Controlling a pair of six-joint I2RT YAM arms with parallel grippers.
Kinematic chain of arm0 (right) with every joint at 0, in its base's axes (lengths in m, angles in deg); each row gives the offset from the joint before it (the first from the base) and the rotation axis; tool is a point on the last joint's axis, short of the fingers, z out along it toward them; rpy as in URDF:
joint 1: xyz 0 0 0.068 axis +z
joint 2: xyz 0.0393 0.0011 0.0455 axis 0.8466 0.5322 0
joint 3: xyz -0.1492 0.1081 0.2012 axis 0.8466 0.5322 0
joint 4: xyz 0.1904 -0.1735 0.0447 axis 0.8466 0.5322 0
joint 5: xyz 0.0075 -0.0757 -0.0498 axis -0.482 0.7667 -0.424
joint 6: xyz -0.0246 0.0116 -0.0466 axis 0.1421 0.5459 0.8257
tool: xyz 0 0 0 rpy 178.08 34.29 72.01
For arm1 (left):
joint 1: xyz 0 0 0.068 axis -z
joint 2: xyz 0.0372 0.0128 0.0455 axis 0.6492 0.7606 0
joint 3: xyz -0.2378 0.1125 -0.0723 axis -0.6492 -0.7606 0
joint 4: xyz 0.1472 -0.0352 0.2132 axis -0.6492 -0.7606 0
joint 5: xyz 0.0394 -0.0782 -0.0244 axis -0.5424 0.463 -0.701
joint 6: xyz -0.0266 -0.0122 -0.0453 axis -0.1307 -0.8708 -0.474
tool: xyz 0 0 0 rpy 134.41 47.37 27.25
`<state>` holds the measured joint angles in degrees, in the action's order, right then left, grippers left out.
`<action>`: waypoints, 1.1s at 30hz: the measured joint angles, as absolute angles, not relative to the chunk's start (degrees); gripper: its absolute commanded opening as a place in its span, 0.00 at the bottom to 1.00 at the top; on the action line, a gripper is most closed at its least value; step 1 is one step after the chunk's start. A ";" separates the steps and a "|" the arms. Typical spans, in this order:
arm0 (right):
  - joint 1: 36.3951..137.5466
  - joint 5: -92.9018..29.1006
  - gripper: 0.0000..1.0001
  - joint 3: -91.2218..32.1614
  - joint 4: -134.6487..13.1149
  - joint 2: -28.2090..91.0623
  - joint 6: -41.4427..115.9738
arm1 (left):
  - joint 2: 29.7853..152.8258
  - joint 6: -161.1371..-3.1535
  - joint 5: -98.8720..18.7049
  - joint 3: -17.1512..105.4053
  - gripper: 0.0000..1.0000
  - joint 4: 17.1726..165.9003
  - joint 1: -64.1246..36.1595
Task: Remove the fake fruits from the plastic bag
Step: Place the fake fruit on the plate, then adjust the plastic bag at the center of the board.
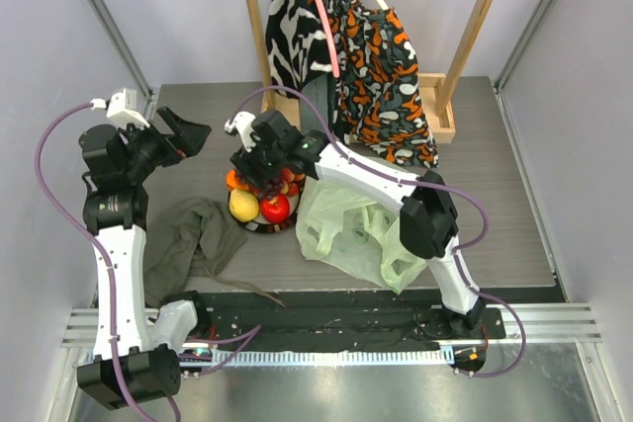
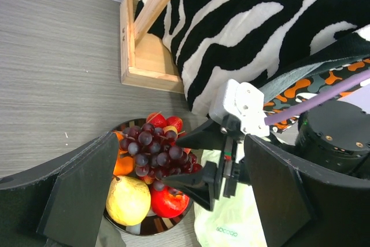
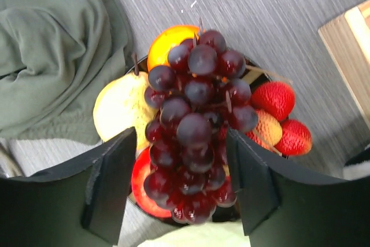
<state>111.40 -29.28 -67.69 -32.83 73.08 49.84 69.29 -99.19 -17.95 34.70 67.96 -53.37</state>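
The fake fruits lie piled on a round dark-rimmed plate [image 1: 269,229]: a dark purple grape bunch [image 3: 196,125] on top, a yellow pear-like fruit [image 3: 118,108], a red apple [image 3: 139,183], an orange piece [image 3: 167,41] and red strawberries [image 3: 274,99]. My right gripper [image 3: 179,140] hangs over the plate, open, its fingers either side of the grapes with a gap on the left. The pale-green plastic bag [image 1: 351,234] lies crumpled right of the plate; I cannot see inside it. My left gripper [image 1: 193,135] stands open and empty, up and to the left of the plate.
An olive-grey cloth [image 1: 193,239] lies left of the plate. Behind it stands a wooden rack [image 1: 440,111] hung with black-white and orange patterned garments [image 1: 366,66]. The right arm [image 1: 396,190] stretches across the bag.
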 measured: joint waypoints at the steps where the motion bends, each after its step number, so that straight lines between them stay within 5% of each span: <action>1: 111.40 -29.34 0.73 -67.32 -32.54 72.73 49.58 | 69.55 -99.27 -17.78 34.70 0.95 68.26 -53.37; 11: 111.40 -28.84 0.79 -64.00 -32.41 62.46 49.05 | 72.08 -100.15 -17.17 34.70 1.00 69.53 -53.39; 18: 108.78 -28.62 0.85 -44.66 -31.56 40.30 53.05 | 74.27 -98.18 -18.26 34.79 1.00 68.88 -53.39; 28: 90.53 -29.47 0.65 -15.06 -17.22 30.68 69.45 | 76.83 -93.85 -20.99 37.21 1.00 66.19 -53.45; 33: 72.15 -24.47 0.65 -6.95 -11.56 31.69 78.30 | 77.94 -92.61 -21.62 39.27 1.00 65.99 -53.65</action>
